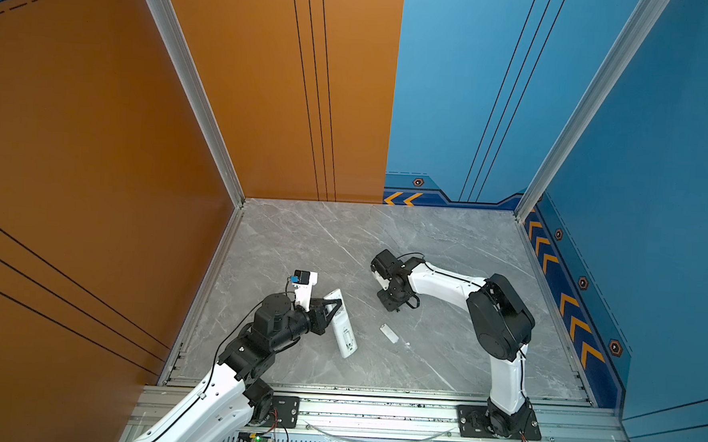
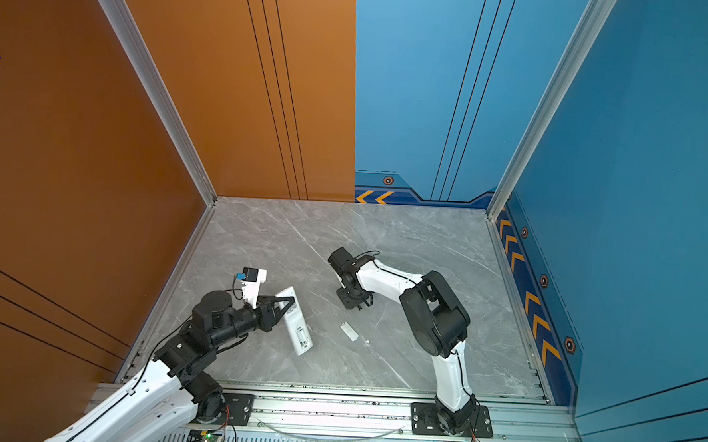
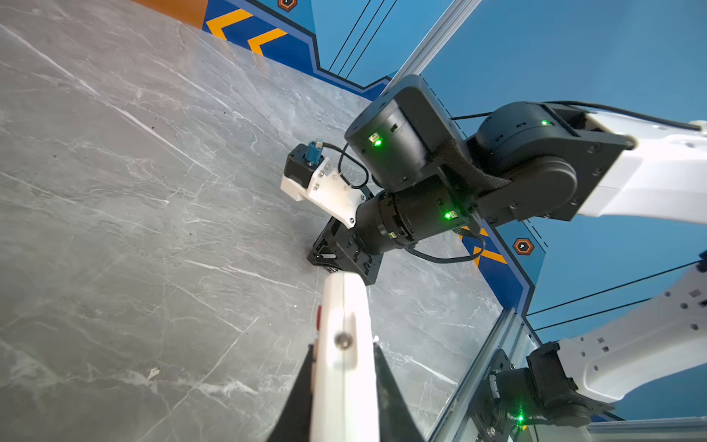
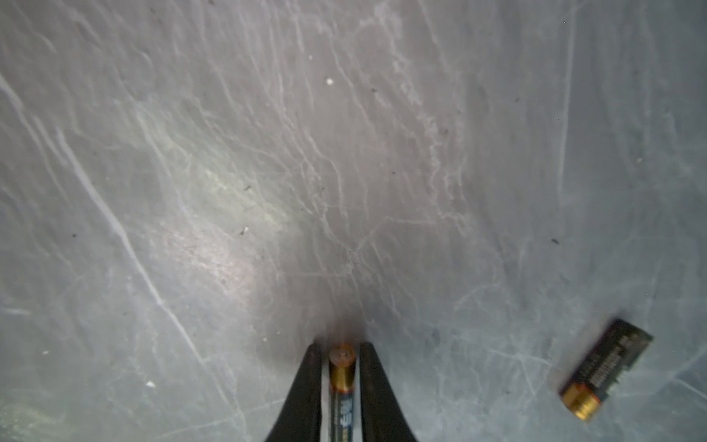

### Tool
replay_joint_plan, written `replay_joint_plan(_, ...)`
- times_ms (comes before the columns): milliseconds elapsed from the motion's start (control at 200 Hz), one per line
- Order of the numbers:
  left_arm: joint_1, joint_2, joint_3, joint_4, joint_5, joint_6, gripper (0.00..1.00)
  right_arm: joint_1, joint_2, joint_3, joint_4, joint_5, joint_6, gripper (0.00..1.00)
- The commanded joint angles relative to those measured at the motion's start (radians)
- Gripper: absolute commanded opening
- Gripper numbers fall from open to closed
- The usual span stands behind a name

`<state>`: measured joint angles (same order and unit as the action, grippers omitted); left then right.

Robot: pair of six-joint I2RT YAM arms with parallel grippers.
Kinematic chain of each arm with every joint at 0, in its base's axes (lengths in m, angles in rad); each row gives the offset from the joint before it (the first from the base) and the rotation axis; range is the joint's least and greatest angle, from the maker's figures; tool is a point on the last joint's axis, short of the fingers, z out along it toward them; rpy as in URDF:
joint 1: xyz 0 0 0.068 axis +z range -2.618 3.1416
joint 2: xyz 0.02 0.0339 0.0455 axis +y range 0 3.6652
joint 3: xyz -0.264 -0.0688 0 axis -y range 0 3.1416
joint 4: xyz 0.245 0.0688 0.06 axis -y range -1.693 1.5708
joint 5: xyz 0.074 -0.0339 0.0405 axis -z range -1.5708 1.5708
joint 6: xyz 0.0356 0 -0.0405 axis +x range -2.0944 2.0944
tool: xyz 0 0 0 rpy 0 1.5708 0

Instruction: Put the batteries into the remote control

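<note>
White plastic, slim and long, the remote control is clamped at its far end in the closed left pincer. Its long axis runs far-left to near-right, with the uncovered battery bay apparently nearest. Right of it and farther off, the right pincer, low on the grey marble surface, is still part open around one dark gold-banded battery. A second battery lies loose beside it.

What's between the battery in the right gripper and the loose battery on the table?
Only bare grey marble tabletop. The right wrist view shows it between the black gold-banded cylindrical battery in the right gripper and the loose matching battery.
</note>
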<state>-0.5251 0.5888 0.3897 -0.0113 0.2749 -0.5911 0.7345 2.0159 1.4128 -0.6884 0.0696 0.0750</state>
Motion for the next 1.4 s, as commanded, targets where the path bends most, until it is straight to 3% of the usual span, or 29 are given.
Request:
replay_joint_plan(0, -0.008, -0.028, -0.021, -0.009, -0.028, 0.022, 0.00, 0.012, 0.051, 0.020, -0.141, 0.040, 0.012, 0.18)
replay_joint_plan(385, -0.035, -0.057, -0.016, -0.055, -0.084, 0.062, 0.00, 0.019, 0.141, 0.128, -0.260, 0.087, 0.028, 0.19)
replay_joint_plan(511, -0.053, -0.079, -0.009, -0.107, -0.153, 0.094, 0.00, 0.018, 0.145, 0.137, -0.266, 0.086, 0.033, 0.22)
replay_joint_plan(816, -0.081, -0.079, -0.015, -0.115, -0.192, 0.112, 0.00, 0.004, 0.169, 0.173, -0.291, 0.064, 0.026, 0.23)
replay_joint_plan(1392, -0.089, -0.103, -0.020, -0.115, -0.204, 0.110, 0.00, -0.017, 0.198, 0.190, -0.304, 0.018, 0.004, 0.12)
